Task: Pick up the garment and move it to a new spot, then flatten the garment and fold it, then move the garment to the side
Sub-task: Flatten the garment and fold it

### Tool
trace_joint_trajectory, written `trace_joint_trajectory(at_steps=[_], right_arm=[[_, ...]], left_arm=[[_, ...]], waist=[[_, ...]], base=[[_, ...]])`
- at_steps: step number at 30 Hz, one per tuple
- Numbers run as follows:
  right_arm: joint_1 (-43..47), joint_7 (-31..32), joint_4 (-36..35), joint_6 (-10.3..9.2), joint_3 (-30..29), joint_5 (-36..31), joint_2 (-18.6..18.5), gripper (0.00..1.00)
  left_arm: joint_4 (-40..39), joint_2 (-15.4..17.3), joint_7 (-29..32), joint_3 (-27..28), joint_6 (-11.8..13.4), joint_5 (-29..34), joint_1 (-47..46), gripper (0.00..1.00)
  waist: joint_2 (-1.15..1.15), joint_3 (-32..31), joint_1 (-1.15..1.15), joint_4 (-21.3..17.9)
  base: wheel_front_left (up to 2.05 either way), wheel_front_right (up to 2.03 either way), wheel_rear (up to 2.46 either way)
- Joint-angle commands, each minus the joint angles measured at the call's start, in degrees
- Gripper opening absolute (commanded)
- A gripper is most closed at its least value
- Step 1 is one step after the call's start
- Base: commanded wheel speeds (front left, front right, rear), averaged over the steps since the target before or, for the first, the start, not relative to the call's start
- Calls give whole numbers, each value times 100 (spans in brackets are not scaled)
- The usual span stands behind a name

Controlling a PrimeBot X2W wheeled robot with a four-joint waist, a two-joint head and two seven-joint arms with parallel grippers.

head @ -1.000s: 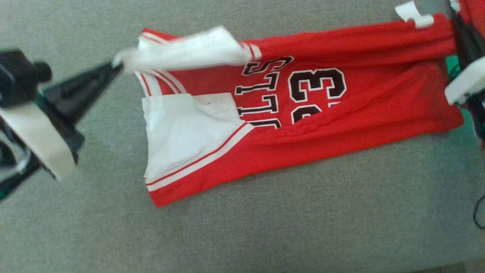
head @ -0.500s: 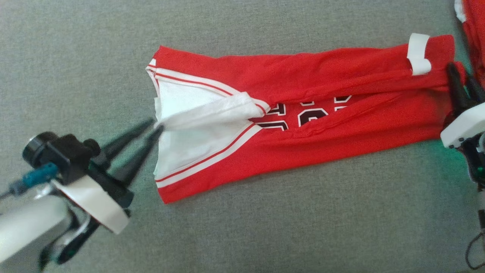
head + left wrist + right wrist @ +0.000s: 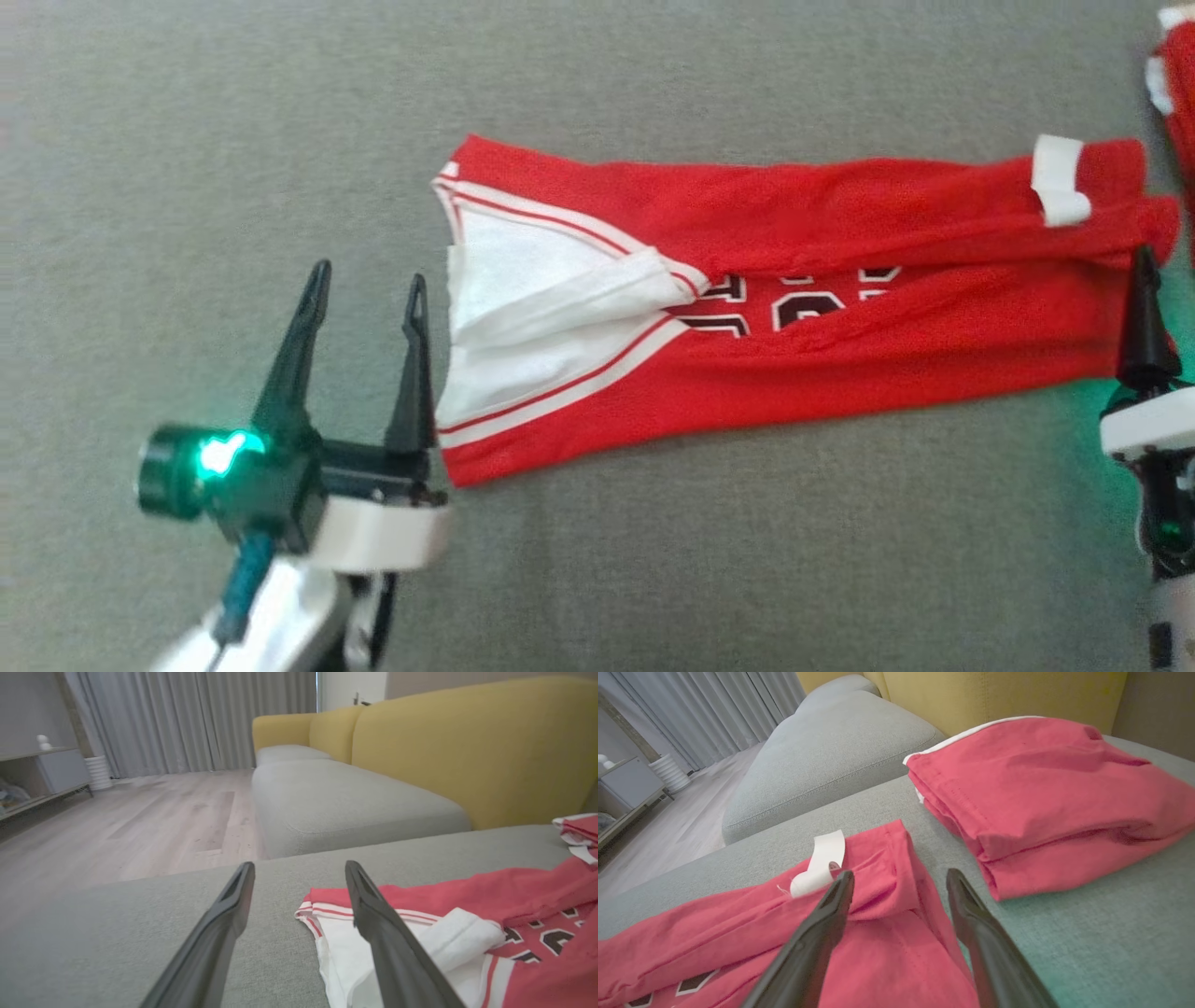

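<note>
The garment (image 3: 840, 364) is a red basketball jersey with white trim, lying on the grey cushion (image 3: 653, 560) as a long strip, its far edge folded over the dark lettering. My left gripper (image 3: 369, 273) stands open just left of the jersey's white armhole end, holding nothing; in the left wrist view the left gripper (image 3: 300, 865) has its right finger over the white part of the garment (image 3: 514, 891). My right gripper (image 3: 901, 873) is open above the hem end of the garment (image 3: 738, 938), near a white tag (image 3: 822, 863). One of its fingers (image 3: 1144, 327) shows at the jersey's right end.
A second red garment (image 3: 1041, 788), folded, lies on the cushion just beyond the jersey's hem end, and its edge (image 3: 1178, 103) shows at the far right. A yellow sofa back (image 3: 467, 751) rises behind. Another grey seat (image 3: 336, 798) and wooden floor (image 3: 140, 821) lie to the left.
Both grippers carried the jersey's far edge toward me over the lettering, then opened and let go. The left gripper drew back off the white end. The head camera shifted.
</note>
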Motion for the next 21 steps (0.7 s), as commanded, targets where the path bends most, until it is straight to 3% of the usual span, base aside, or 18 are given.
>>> trace_joint_trajectory(at_steps=[1,6,13,15,16,17,21], right_arm=[[-60,-1,-146,-4,14,-28,-101,100],[-246,177,447,-4,-543,-220,-110,100],[-499,794,1344,-4,-975,-365,-90,100],[-496,1010,1457,-4,-998,-299,-51,63],[-482,1095,1469,-4,-991,-243,-27,27],[-456,1163,1463,-4,-966,-182,-20,0],[-319,1127,1259,-4,-869,-39,-7,0]], left_arm=[[-215,-35,-33,412,18,193,30,100],[-357,-841,-34,1135,-346,957,765,100],[-295,-1513,-34,1793,-1133,1553,1222,100],[-274,-1648,-34,1966,-1318,1682,1283,100],[-273,-1711,-34,2054,-1399,1739,1312,100],[-270,-1769,-34,2141,-1476,1791,1343,100],[-282,-1984,-34,2462,-1736,1983,1467,100]], waist=[[0,-95,1,150],[0,-237,1,468],[0,-276,1,690],[0,-278,1,715],[0,-279,1,721],[0,-280,1,722],[0,-300,1,662]], base=[[0,0,0],[0,0,0],[0,0,0],[0,0,0],[0,0,0],[0,0,0],[0,0,0]])
